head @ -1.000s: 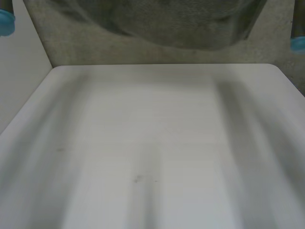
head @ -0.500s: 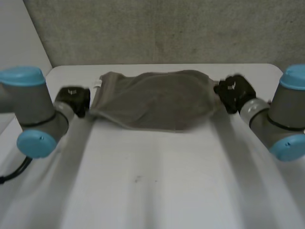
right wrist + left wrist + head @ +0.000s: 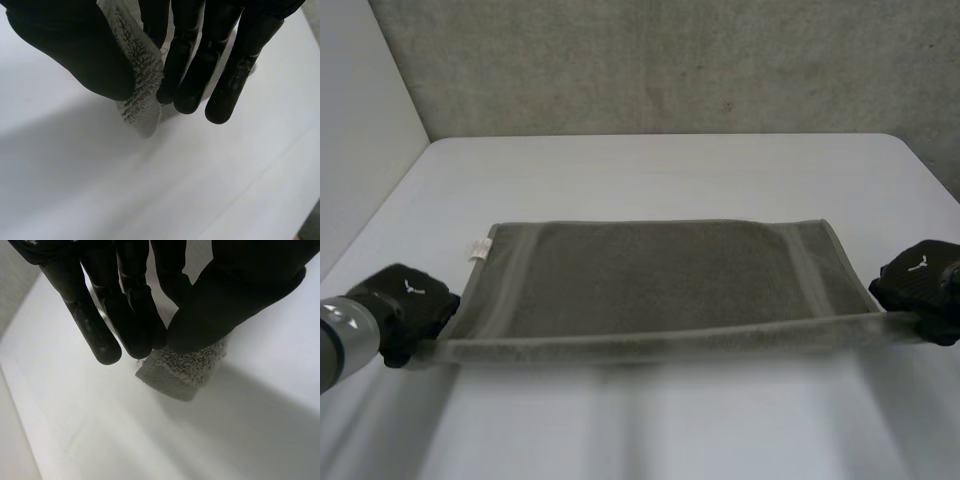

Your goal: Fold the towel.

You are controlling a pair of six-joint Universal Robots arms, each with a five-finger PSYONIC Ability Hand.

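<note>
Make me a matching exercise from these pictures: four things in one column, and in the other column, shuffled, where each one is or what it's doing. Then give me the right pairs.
Things:
1. left hand
2. right hand
3. towel
4. white label

Places and states:
A. grey-brown, its near edge pulled taut between the two hands
B. pinches the towel's near corner on the robot's right
C. sits on the towel's edge by its far corner, on the robot's left
D. pinches the towel's near corner on the robot's left

Pairs: 1-D, 2-B, 3-A, 4-C
</note>
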